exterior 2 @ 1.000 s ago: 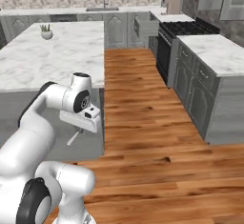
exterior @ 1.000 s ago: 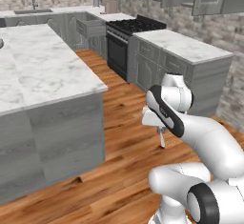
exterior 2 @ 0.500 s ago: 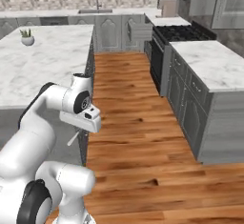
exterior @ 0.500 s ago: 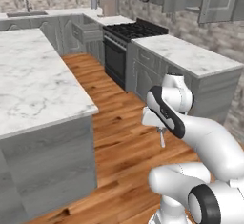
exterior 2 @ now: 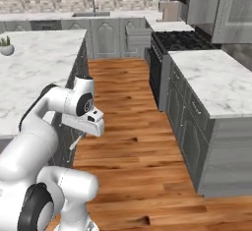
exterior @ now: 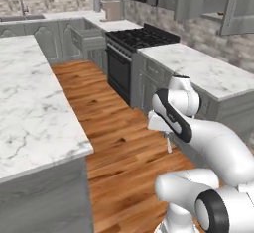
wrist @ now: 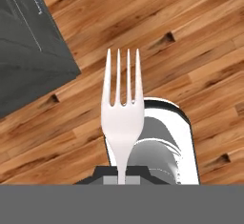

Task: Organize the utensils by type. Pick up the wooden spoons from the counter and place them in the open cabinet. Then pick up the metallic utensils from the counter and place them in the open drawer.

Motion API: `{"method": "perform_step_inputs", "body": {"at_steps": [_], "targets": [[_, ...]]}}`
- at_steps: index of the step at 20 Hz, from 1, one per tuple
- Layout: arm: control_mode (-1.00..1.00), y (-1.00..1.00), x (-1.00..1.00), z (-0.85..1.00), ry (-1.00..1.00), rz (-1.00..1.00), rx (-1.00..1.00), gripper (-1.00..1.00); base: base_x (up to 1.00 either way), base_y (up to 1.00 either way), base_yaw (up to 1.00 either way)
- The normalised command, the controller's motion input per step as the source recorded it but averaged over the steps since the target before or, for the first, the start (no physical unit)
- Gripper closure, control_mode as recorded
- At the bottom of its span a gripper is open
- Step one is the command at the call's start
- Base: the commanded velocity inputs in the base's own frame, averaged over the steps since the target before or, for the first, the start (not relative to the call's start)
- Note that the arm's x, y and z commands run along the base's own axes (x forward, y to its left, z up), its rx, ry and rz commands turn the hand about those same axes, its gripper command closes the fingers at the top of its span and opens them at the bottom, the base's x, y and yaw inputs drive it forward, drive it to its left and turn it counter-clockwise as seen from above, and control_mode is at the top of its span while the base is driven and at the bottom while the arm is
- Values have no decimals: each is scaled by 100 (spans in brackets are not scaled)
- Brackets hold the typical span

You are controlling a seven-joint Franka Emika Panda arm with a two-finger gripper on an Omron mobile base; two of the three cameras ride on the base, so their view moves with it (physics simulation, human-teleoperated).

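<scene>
My gripper [wrist: 123, 173] is shut on the handle of a white fork [wrist: 122, 108], one of the metallic utensils, whose tines point away from the hand over the wooden floor. From the base cameras the gripper [exterior: 166, 134] [exterior 2: 81, 134] hangs low in front of the robot, with the fork [exterior: 168, 144] pointing down. A grey drawer [exterior: 85, 37] [exterior 2: 137, 33] stands pulled open left of the stove, far ahead. An upper cabinet [exterior: 218, 1] above the right-hand worktop has its door swung open. The wooden spoons are out of view.
A marble island [exterior: 30, 108] [exterior 2: 34, 63] runs along the left. A black stove [exterior: 134, 43] [exterior 2: 179, 41] and a marble worktop [exterior: 198, 68] [exterior 2: 211, 77] line the right. A wood-floor aisle [exterior: 114, 138] lies between. The back counter holds a sink [exterior 2: 91, 14].
The whole picture has shifted, so the base has driven; stove and right worktop now sit closer. The arm keeps its pose with the fork still gripped.
</scene>
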Motion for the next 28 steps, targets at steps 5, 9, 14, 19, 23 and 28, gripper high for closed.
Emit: {"method": "perform_step_inputs", "body": {"at_steps": [5, 9, 14, 19, 23, 28], "targets": [[100, 0, 0, 0, 0, 0, 0, 100, 91, -40, 1], [100, 0, 0, 0, 0, 0, 0, 100, 99, -26, 2], [100, 0, 0, 0, 0, 0, 0, 100, 100, -11, 3], [100, 0, 0, 0, 0, 0, 0, 100, 100, -11, 3], [100, 0, 0, 0, 0, 0, 0, 100, 100, -10, 3], [100, 0, 0, 0, 0, 0, 0, 100, 100, -14, 3]]}}
